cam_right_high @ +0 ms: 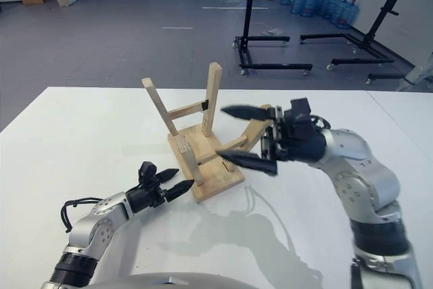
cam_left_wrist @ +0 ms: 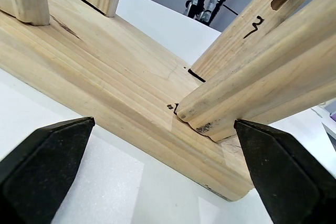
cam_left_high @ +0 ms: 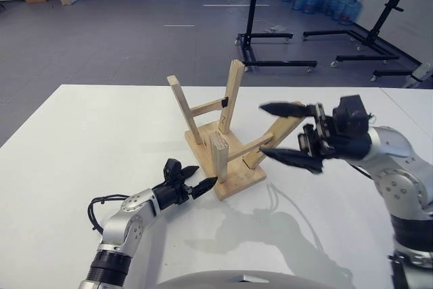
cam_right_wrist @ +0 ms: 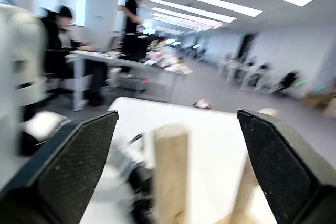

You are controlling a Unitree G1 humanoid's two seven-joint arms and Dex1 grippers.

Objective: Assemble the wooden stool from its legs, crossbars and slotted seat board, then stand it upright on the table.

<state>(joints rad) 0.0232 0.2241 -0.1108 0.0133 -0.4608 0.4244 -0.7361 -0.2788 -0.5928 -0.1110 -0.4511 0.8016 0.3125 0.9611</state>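
The wooden stool [cam_left_high: 233, 167] lies upside down on the white table [cam_left_high: 88, 133], seat board flat and its legs pointing up. Crossbars [cam_left_high: 206, 107] join the legs in pairs. My left gripper [cam_left_high: 203, 175] is low on the table at the board's near left corner, open. In the left wrist view its fingers [cam_left_wrist: 42, 166] stand wide apart in front of the board's edge [cam_left_wrist: 105, 93]. My right gripper [cam_left_high: 264, 130] hovers open at the stool's right side. Its two fingers sit side by side near the top of the slanted right leg [cam_left_high: 281, 133]. A leg top [cam_right_wrist: 170, 177] shows between them in the right wrist view.
The table's far edge [cam_left_high: 135, 86] runs behind the stool, with open floor and black metal stands [cam_left_high: 270, 38] beyond. A black cable [cam_left_high: 101, 202] loops beside my left forearm. Bare table surface lies left of and in front of the stool.
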